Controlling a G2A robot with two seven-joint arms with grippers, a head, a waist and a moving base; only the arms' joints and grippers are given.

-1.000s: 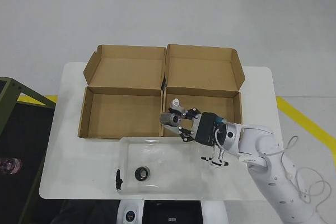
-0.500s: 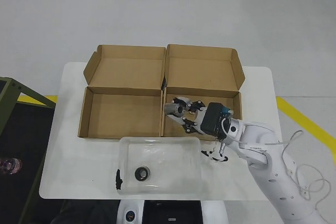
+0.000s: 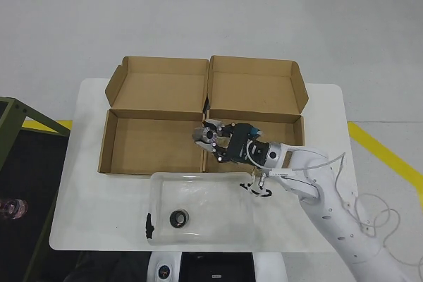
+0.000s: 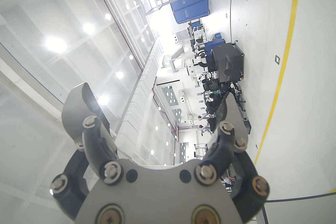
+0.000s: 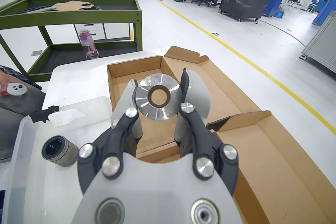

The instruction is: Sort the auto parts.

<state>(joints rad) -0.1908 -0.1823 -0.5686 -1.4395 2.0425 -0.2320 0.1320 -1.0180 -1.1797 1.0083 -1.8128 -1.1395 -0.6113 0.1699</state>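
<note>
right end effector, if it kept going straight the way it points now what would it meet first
Most likely nothing on the worktop. The right end effector, shut on a metal disc, points about level above the left cardboard box, so the disc would pass over its floor and far wall; depth is unclear.

The white worktop carried an open cardboard box touching a second cardboard box beside it, with a clear plastic bin just in front of both.

Frame centre: metal disc largely masked by right claw (rim peeks out). Floor of right cardboard box partly under the arm. Lower left: black scrap on clear bin rim, too small to identify.
</note>
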